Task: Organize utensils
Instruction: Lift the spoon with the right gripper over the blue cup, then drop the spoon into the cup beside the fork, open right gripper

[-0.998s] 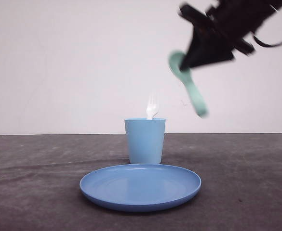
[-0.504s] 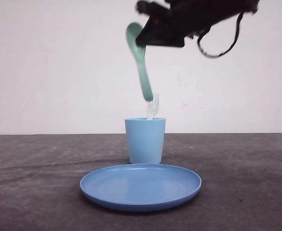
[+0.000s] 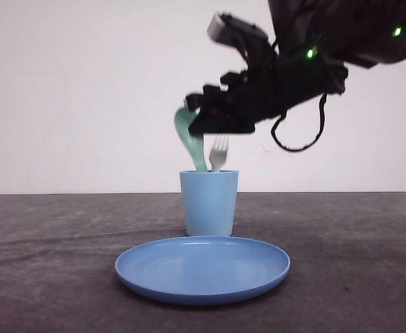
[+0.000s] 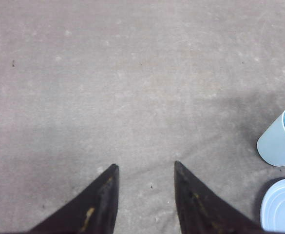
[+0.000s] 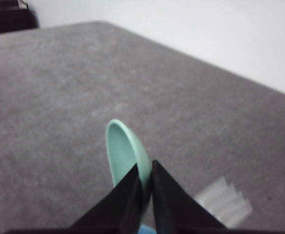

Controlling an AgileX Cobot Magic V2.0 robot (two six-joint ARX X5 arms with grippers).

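A pale mint-green spoon (image 3: pixel 187 141) hangs bowl-up over the light blue cup (image 3: pixel 209 202), its handle reaching down inside the rim. My right gripper (image 3: pixel 197 123) is shut on the spoon (image 5: pixel 124 155) just below its bowl. A white fork (image 3: pixel 218 153) stands in the same cup, tines up, and its blurred tines (image 5: pixel 224 200) lie beside my right fingers. My left gripper (image 4: pixel 145 166) hovers open over bare table, with the cup (image 4: pixel 279 141) off to one side.
A round blue plate (image 3: pixel 203 269) lies on the dark grey table (image 3: pixel 50 250) just in front of the cup; its edge (image 4: pixel 280 206) is well away from my left gripper. A white wall stands behind the table.
My right arm has swung left and down, carrying the spoon from high on the right until its handle dips into the cup beside the fork.
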